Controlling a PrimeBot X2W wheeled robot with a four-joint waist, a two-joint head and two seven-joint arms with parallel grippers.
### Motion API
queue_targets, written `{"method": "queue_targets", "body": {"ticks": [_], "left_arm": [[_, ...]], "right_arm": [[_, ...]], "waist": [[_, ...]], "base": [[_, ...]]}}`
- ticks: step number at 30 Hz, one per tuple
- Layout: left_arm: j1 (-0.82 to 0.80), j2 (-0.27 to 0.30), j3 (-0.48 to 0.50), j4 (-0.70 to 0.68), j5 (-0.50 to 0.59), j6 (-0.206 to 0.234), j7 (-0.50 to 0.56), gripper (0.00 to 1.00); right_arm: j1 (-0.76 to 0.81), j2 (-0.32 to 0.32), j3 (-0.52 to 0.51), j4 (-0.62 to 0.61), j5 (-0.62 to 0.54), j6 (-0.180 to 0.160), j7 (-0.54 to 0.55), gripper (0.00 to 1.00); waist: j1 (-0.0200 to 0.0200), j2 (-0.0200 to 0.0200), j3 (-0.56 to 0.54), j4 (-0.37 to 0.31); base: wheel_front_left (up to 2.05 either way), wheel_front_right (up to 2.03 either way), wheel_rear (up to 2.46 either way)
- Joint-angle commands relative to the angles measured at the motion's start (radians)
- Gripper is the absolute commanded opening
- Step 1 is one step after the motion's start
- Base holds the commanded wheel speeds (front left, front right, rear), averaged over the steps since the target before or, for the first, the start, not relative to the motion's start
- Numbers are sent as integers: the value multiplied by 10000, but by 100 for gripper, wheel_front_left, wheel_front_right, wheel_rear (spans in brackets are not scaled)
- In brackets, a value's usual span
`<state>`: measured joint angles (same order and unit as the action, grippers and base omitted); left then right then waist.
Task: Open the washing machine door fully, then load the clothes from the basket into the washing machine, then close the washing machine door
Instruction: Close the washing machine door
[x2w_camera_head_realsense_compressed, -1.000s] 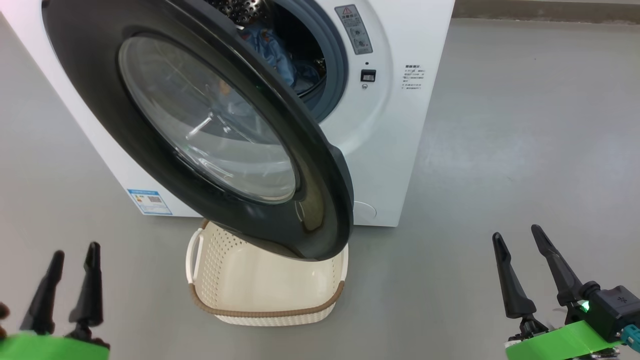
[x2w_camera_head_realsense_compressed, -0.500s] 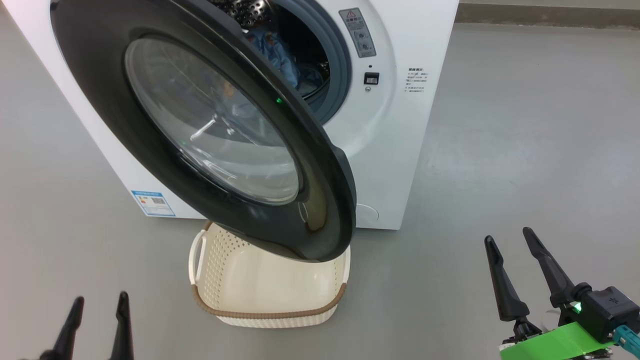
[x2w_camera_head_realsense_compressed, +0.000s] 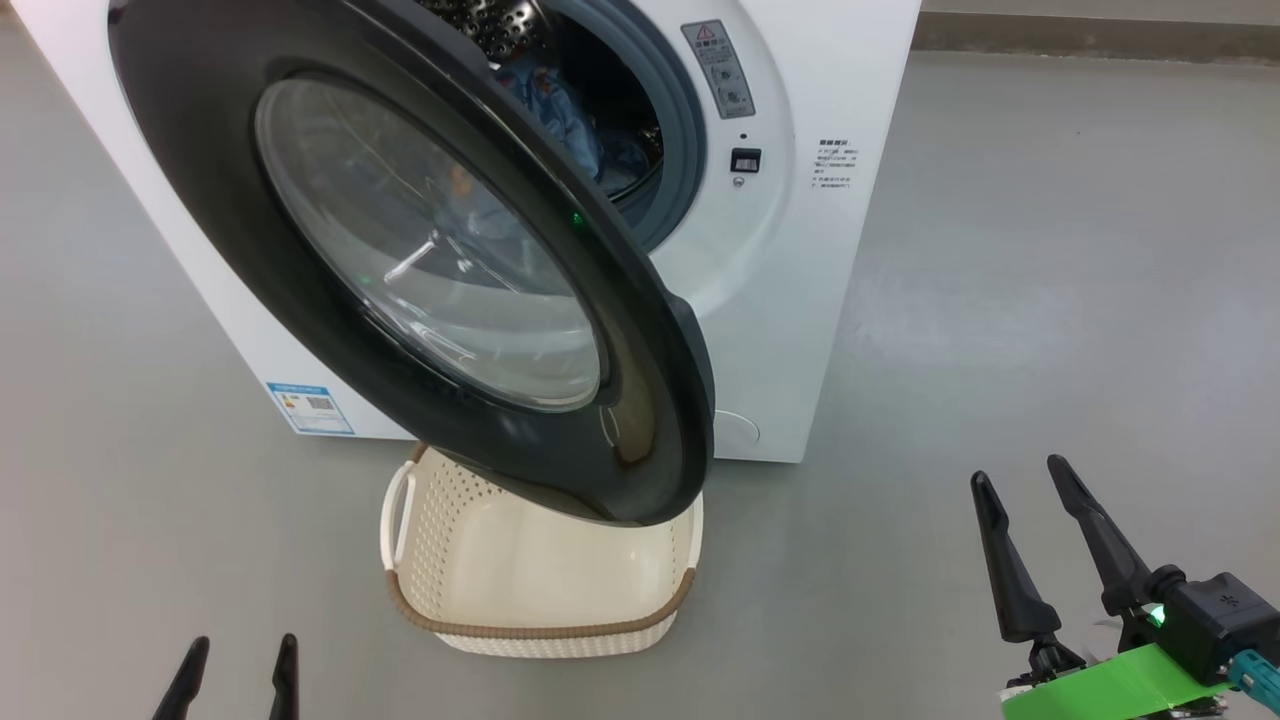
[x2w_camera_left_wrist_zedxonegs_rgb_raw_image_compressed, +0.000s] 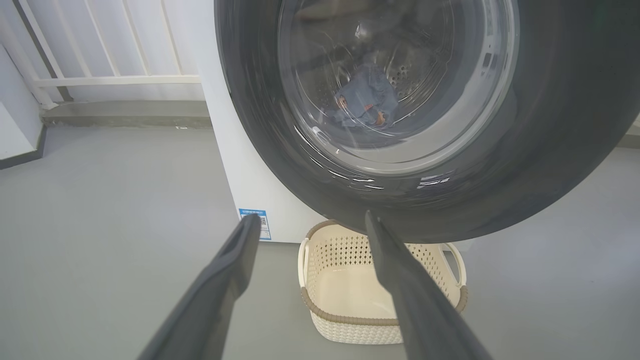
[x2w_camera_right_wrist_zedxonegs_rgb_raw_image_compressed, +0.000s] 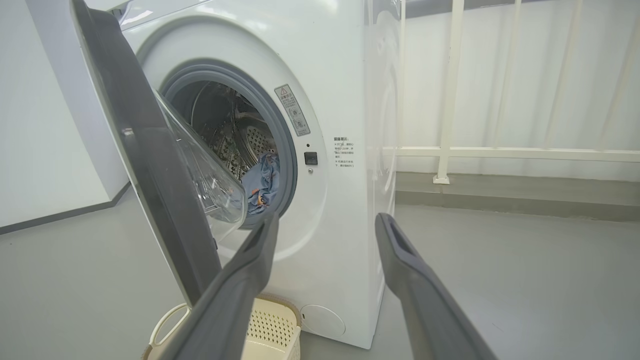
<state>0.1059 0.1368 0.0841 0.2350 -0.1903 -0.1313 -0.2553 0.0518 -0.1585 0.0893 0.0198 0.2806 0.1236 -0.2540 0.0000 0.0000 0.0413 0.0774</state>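
One washing machine (x2w_camera_head_realsense_compressed: 800, 300) is seen on the grey floor (x2w_camera_head_realsense_compressed: 1050, 300). Its one washing machine door (x2w_camera_head_realsense_compressed: 190, 200) is found partly open, hinged at the machine's left, so that the right part of the drum mouth is exposed. One bundle of clothes (x2w_camera_head_realsense_compressed: 560, 110), light blue with orange prints, is seen inside the drum, behind the blue-grey gasket. How many garments are in it cannot be told.

One basket (x2w_camera_head_realsense_compressed: 545, 632) is set on the floor just in front of the machine, and its rear part is overhung by the door's lower edge. Two side handles are counted on it in the left wrist view, and its cream bottom is seen. One blue label (x2w_camera_head_realsense_compressed: 310, 407) is stuck at the machine's lower left corner, and one warning sticker (x2w_camera_head_realsense_compressed: 722, 68) is placed beside the drum mouth.

Two grippers are counted, each with two dark fingers. The left gripper (x2w_camera_head_realsense_compressed: 240, 655) is seen at the lower left of the head view, its jaws spread wide with nothing between them, well apart from the basket. The right gripper (x2w_camera_head_realsense_compressed: 1018, 478) is seen at the lower right, likewise spread wide and gripping nothing, well apart from the machine.
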Motion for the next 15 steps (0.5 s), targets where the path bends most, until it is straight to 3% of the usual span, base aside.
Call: {"method": "queue_targets", "body": {"ticks": [1, 15], "left_arm": [[-261, 100, 395, -150, 86, 6, -64, 100], [-330, -30, 281, -260, 224, 6, -64, 100]], "right_arm": [[-309, -171, 179, -216, 3, 71, -78, 100], [-502, -162, 302, 11, 45, 71, -78, 100]], "waist": [[0, 0, -3, 5], [0, 0, 27, 242]], "base": [[0, 0, 0], [0, 0, 0]]}}
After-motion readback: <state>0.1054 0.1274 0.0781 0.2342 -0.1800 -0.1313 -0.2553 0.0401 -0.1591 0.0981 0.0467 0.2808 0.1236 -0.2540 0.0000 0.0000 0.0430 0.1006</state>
